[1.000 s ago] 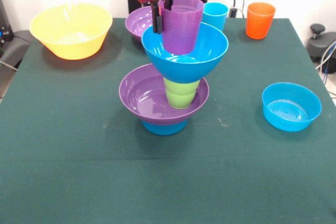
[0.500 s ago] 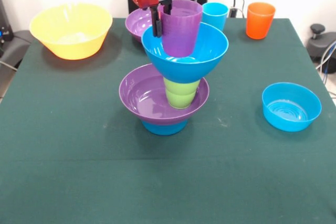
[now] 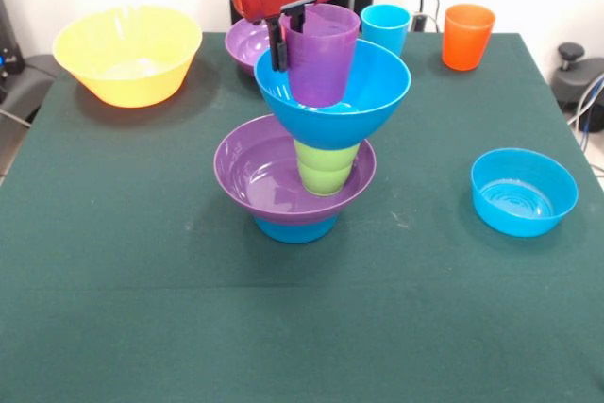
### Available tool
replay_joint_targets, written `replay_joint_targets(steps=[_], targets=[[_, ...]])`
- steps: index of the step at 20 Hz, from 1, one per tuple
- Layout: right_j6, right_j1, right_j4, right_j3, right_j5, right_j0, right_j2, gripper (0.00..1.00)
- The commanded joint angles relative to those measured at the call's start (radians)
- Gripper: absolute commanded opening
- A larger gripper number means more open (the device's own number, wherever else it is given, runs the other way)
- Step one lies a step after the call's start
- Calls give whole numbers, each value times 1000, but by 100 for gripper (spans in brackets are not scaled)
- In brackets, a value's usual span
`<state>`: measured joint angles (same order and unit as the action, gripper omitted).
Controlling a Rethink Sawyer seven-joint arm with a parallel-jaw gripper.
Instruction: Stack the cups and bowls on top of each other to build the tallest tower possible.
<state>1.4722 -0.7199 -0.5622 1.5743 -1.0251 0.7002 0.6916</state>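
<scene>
At the upper centre of the frame the gripper is closed over the rim of the translucent purple cup, one black finger outside the wall, and the cup stands upright inside the large blue bowl. This bowl sits on the lime green cup, inside a wide purple bowl on a small blue bowl, so the tower has five pieces, I judge about half done. Still apart are the yellow bowl at upper left, the second purple bowl behind, the light blue cup and orange cup at upper right, and another small blue bowl at right.
</scene>
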Motion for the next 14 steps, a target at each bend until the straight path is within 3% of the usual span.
replay_joint_targets(steps=[1,14], targets=[[-296,28,-77,-13,-89,0,20,0],[-284,38,-80,-5,-83,1,18,0]])
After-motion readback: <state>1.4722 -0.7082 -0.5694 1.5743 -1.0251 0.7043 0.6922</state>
